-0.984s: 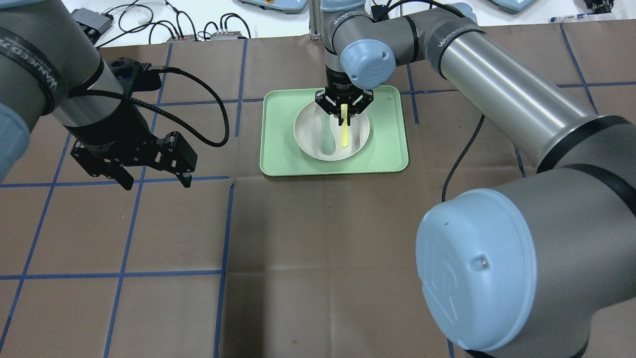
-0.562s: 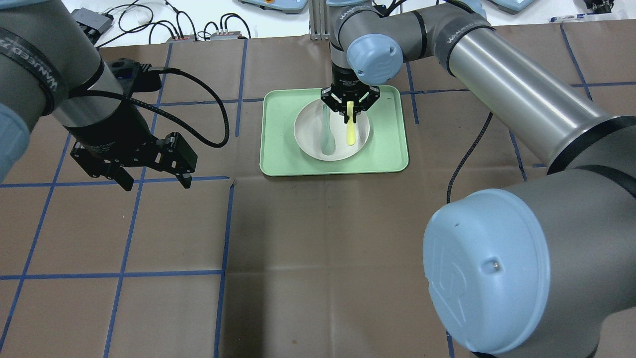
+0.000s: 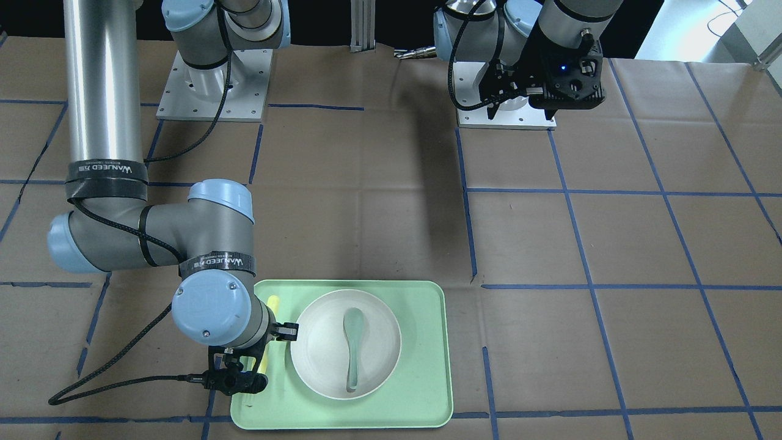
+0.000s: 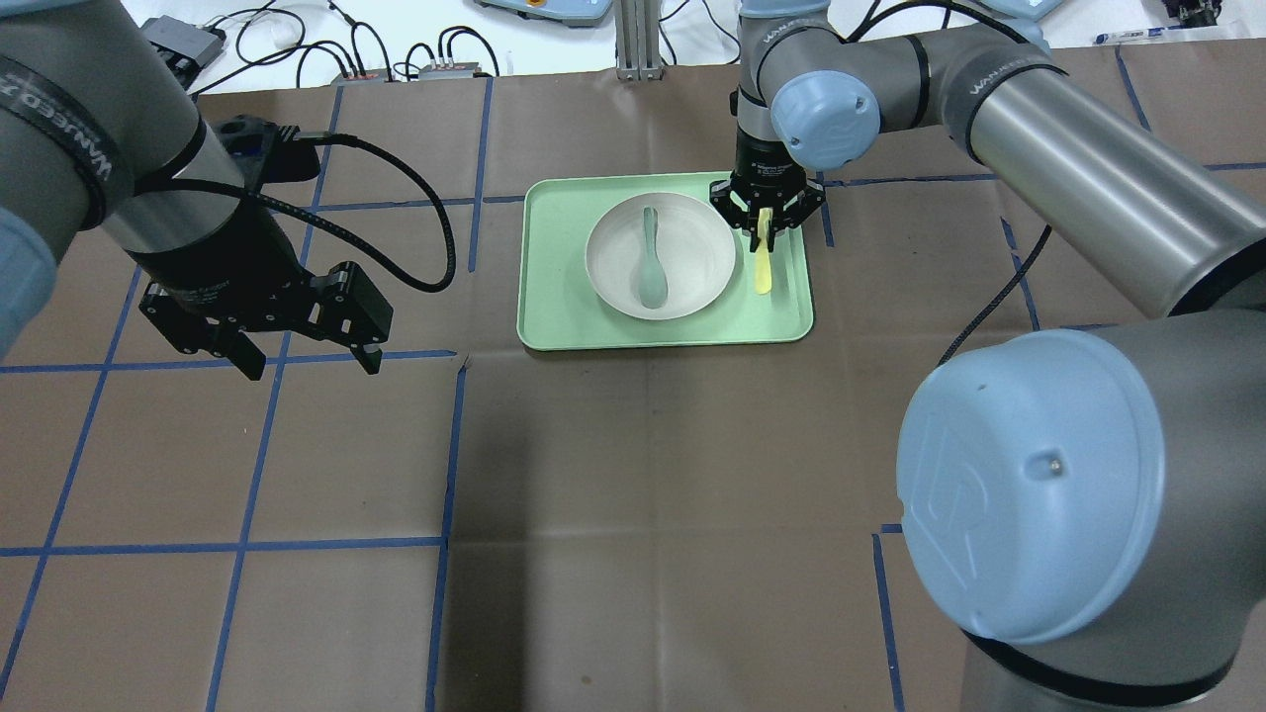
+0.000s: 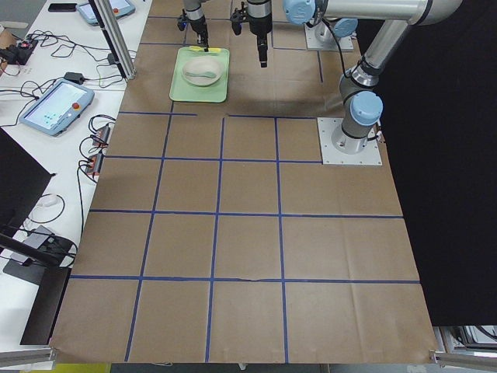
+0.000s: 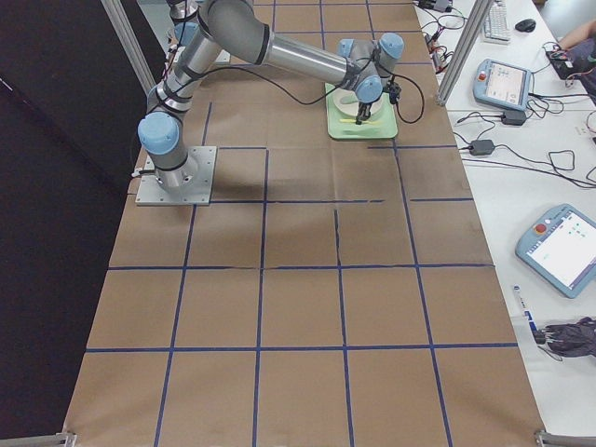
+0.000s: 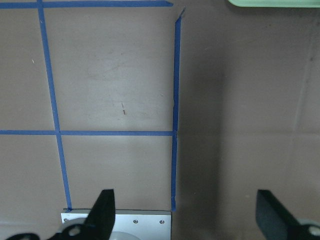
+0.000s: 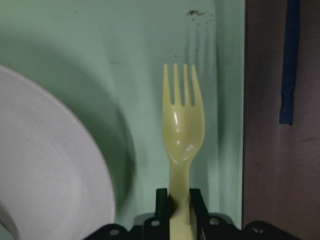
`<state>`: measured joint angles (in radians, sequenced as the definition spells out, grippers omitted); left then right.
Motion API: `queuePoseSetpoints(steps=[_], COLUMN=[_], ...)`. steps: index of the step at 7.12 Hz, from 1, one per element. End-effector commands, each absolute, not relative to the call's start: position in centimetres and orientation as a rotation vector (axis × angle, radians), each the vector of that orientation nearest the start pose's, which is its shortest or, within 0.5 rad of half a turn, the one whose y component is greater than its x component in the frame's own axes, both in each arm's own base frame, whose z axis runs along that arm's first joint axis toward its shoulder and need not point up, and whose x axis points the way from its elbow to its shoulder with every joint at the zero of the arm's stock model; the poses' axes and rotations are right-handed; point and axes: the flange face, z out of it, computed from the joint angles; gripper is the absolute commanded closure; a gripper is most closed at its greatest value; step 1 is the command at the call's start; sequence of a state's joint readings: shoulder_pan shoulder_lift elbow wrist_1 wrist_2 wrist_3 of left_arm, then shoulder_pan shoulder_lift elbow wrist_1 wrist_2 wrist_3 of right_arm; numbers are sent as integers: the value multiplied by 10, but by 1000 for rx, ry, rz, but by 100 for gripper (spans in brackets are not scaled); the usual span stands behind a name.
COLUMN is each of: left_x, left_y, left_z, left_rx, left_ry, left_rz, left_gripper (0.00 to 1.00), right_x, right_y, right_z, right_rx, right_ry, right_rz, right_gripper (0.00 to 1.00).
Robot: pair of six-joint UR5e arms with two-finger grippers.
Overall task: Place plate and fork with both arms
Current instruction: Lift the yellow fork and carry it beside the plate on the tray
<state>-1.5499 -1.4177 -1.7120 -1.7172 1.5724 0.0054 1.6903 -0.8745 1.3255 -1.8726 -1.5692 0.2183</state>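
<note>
The off-white plate (image 4: 613,259) sits in the mint-green tray (image 4: 554,321), with a grey-green spoon (image 4: 650,262) lying in it. My right gripper (image 4: 764,233) is shut on the handle of the pale-yellow fork (image 4: 763,275). It holds the fork low over the tray's right strip, just beside the plate's rim. The right wrist view shows the fork (image 8: 182,125) between the shut fingers, tines pointing away, with the plate (image 8: 45,165) to its left. My left gripper (image 4: 312,366) hangs open and empty over the table, well left of the tray.
In the front-facing view the tray (image 3: 427,366) lies near the table's operator-side edge, with the plate (image 3: 321,348) and spoon (image 3: 353,342) in it. Blue tape lines grid the brown table. Cables and boxes lie past the far edge (image 4: 396,59).
My right gripper has carried the fork rightward, from over the plate to over the tray's right strip beside it. The left arm has not moved.
</note>
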Motion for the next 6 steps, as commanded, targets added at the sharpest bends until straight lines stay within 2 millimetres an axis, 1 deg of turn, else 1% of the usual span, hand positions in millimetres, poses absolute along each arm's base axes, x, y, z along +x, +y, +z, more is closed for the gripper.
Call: queuePoseSetpoints(steps=[1,2,3,4,5,6], left_x=[-124,-125,-125,-125,-125,-125], left_y=[-416,-415,-414,-414,-414,-414], left_z=[475,476,476,477,476,476], left_rx=[-26,-27,-27,-25,-25,-25], left_ry=[3132,3139,3139,3143,3143,3142], left_rz=[209,207,210,205,207,210], left_gripper=[0,0,0,0,0,0], right_x=[215,215,216,216,211,208], right_y=[-692,-695,-693,-693,-693,-696], right_z=[188,198,199,196,194,201], right_rx=[138,138,138,135,147,155], right_ry=[3154,3156,3156,3154,3153,3152], right_rz=[189,167,174,184,196,177], right_gripper=[100,96,60,1,0,0])
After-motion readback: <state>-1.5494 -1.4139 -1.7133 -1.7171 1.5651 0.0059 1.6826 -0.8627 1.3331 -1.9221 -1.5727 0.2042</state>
